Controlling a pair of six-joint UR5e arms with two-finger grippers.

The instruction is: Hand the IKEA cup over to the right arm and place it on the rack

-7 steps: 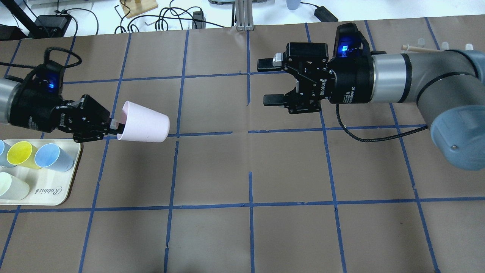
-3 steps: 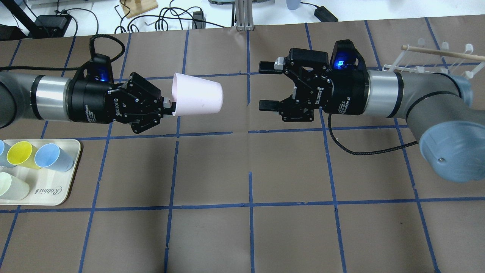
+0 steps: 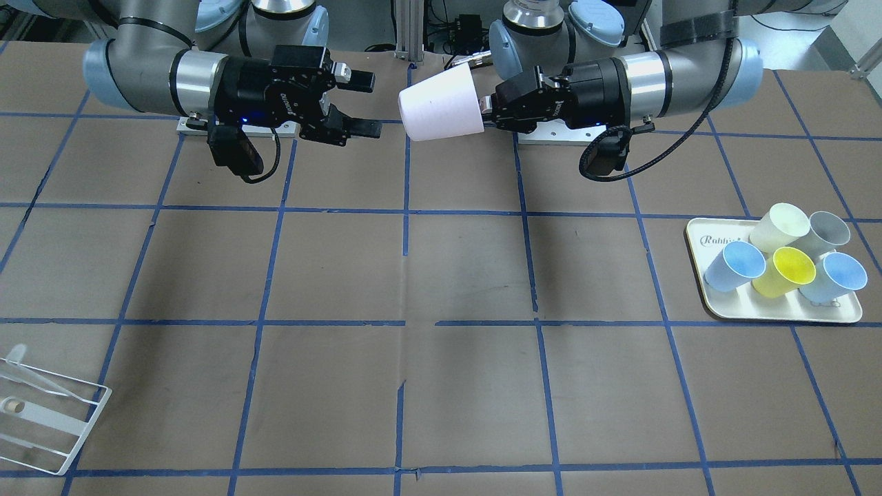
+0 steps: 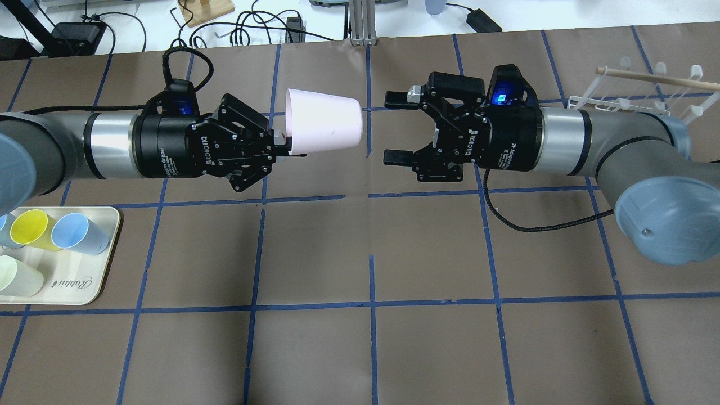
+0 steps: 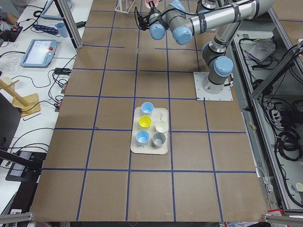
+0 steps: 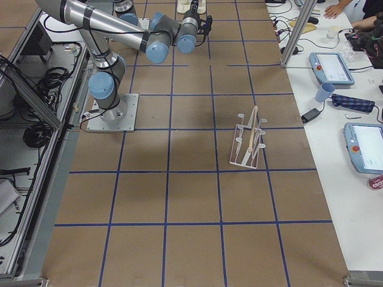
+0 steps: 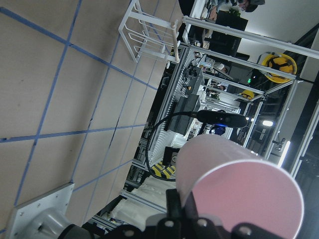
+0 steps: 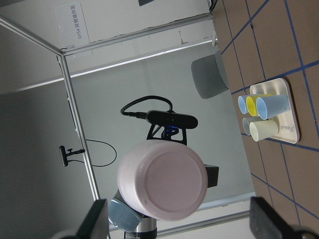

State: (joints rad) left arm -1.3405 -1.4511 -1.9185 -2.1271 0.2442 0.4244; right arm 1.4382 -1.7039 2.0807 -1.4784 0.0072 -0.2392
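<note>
The pale pink, tapered plastic cup hangs in the air above the brown paper-covered surface, lying on its side. Its wide rim is turned toward the left gripper and its closed, narrow base points at the right gripper. The left gripper is clamped on the rim wall, apparently with one finger inside the mouth and one outside. The right gripper faces it with its jaws spread wide, empty and just short of the cup's base; in the right wrist view that base sits roughly centred between the two fingers. The cup looks light and thin-walled, stiff enough to be carried by its rim, though probably springy if squeezed hard. It is smooth, so it could be slippery, and it is unlikely to break if dropped. Because of the taper, a pinch right at the narrow end could slide off. The safer hold looks to be across the body, with the fingers well past the base and on opposite sides. The white wire-frame rack stands on the surface well apart from the handover point, on the right arm's side.
</note>
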